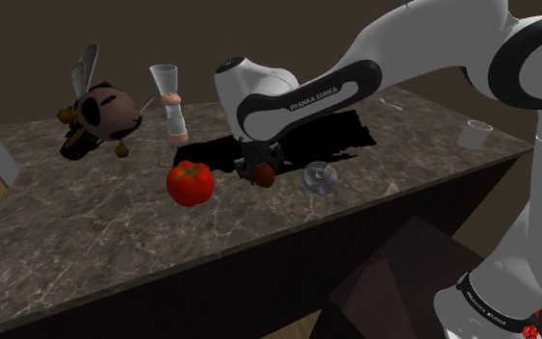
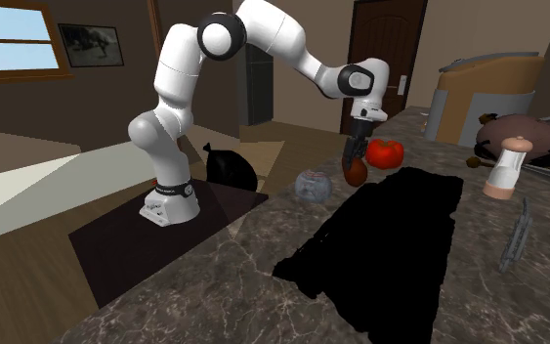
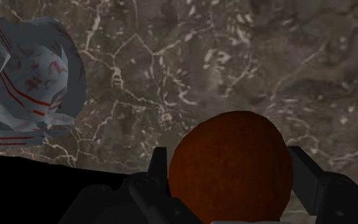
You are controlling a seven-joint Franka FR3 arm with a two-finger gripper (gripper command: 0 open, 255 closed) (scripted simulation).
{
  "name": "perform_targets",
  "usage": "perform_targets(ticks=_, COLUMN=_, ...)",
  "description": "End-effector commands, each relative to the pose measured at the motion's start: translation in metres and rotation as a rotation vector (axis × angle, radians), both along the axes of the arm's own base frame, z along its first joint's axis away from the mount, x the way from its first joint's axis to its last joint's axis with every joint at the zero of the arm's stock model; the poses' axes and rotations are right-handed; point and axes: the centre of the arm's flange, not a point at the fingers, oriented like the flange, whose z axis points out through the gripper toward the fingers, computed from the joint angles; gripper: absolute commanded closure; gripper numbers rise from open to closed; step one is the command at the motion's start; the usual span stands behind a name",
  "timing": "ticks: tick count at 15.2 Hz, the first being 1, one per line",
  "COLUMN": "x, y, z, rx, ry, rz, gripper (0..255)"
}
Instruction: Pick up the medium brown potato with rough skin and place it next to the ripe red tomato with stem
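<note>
Now gripper [image 1: 259,167] is clamped on the brown potato [image 1: 266,177], just off the desk [image 1: 95,226] near the red tomato [image 1: 190,182]. Move twd tomato, lower slowly, and let go w/o nudging it.

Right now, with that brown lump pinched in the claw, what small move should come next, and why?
Probably a short sideways carry toward the tomato, before lowering. The gripper is shut on the potato, held over the veined counter, with a gap between it and the tomato. The grey-blue crumpled object lies on the potato's other side, off that path.
</note>
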Motion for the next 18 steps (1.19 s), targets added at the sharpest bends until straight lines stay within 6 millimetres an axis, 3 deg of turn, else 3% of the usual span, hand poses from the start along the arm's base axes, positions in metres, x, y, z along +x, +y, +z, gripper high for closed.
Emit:
perform_targets(ticks=1, x=0.001, y=-0.003, z=-0.005, rx=-0.004, ry=0.006, rz=-0.003, gripper=255)
perform_targets(ticks=2, x=0.001, y=-0.003, z=-0.005, rx=-0.004, ry=0.006, rz=-0.003, gripper=255)
perform_targets(ticks=3, x=0.001, y=-0.004, z=-0.006, rx=-0.004, ry=0.006, rz=-0.003, gripper=0)
perform_targets(ticks=8, x=0.001, y=-0.003, z=-0.005, rx=-0.004, ry=0.006, rz=-0.003, gripper=0)
perform_targets(ticks=12, x=0.006, y=0.01, z=0.043, rx=-0.004, ry=0.006, rz=-0.003, gripper=0)
perform_targets(ticks=18, x=0.006, y=0.01, z=0.043, rx=-0.004, ry=0.006, rz=-0.003, gripper=0)
